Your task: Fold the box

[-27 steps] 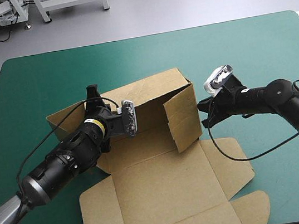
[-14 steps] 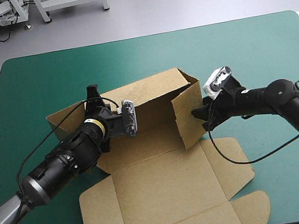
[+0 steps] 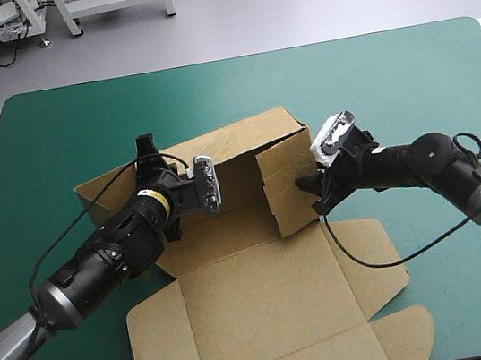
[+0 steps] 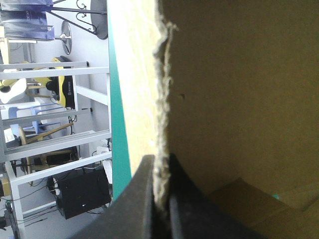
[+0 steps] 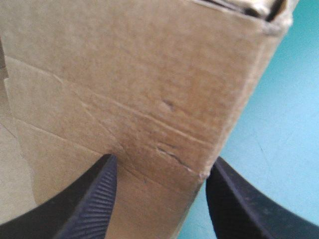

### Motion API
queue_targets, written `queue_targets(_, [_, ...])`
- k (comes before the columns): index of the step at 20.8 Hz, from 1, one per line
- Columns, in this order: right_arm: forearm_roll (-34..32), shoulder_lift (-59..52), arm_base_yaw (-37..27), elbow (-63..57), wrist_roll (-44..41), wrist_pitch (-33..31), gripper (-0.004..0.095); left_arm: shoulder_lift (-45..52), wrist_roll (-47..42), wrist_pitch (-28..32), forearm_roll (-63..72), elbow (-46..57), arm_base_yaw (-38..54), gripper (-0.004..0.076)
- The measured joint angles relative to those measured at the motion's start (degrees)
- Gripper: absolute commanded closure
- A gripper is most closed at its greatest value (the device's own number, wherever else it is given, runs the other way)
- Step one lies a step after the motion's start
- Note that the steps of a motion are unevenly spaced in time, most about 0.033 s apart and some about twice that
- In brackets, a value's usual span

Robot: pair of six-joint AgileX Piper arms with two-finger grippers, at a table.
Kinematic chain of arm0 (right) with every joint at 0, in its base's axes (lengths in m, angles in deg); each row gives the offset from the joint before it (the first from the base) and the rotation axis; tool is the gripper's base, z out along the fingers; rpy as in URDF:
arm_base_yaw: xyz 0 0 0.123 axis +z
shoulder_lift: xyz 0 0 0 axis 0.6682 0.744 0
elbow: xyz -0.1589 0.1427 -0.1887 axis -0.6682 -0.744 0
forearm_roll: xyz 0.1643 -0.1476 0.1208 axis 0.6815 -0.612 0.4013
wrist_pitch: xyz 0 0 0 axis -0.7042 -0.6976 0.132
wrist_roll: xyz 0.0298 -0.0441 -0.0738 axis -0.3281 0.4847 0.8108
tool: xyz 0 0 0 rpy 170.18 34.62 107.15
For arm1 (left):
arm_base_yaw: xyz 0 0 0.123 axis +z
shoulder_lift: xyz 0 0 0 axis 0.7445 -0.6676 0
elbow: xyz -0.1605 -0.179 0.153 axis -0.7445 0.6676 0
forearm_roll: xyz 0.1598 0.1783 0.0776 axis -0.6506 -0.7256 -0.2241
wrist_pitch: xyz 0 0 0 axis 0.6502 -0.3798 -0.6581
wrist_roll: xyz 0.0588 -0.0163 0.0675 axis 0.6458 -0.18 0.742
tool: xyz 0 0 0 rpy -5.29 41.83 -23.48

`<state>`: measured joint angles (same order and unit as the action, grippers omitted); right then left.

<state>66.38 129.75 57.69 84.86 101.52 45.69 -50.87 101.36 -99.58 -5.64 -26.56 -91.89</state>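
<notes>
Box [image 3: 258, 299] sits mid-table [image 3: 369, 70], part-folded: back wall up, R end flap upright and angled in, lid + side flaps flat toward near edge. L hand [image 3: 148, 157] is at the back wall's L part, R hand [image 3: 313, 194] at the end flap. High view shows neither grip; the wrist views do.

L wrist view: black fingers [image 4: 144, 184] all but shut on the wall's raw top edge, board pinched between. Brown inner face fills one side, teal-green strip past the other.

R wrist view: hand half open, holding nothing, fingers [image 5: 94, 199] astride the flap's lower corner, one each side. Tips close to board, contact unclear. Flap's creases are clearest here. Flat lid shows in high view only.
</notes>
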Motion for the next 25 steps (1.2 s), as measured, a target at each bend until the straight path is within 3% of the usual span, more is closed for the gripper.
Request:
queue_targets(5, [-0.23,0.30,3.78,-0.13,0.03,6.99,0.0401,-0.11,-3.28,0.34,-1.95,0.24,0.00,0.0729])
queue_targets(9, [0.66,1.40,4.32,-0.19,-0.11,9.45,0.0401,-0.52,-12.56,1.13,-8.17,0.59,0.00,0.0729])
queue_targets(14, [1.44,1.89,4.49,-0.30,0.02,11.94,0.0401,-0.57,-14.64,2.44,-10.47,0.64,-0.05,0.0729])
queue_targets(20, [10.53,3.12,4.93,-0.42,7.54,16.21,0.0406,-0.58,-15.36,3.71,-11.09,0.64,-0.05,0.0729])
queue_targets(25, [13.72,5.99,11.78,-0.42,12.50,30.99,0.0476,-0.58,-15.36,3.90,-11.10,0.64,-0.05,0.0729])
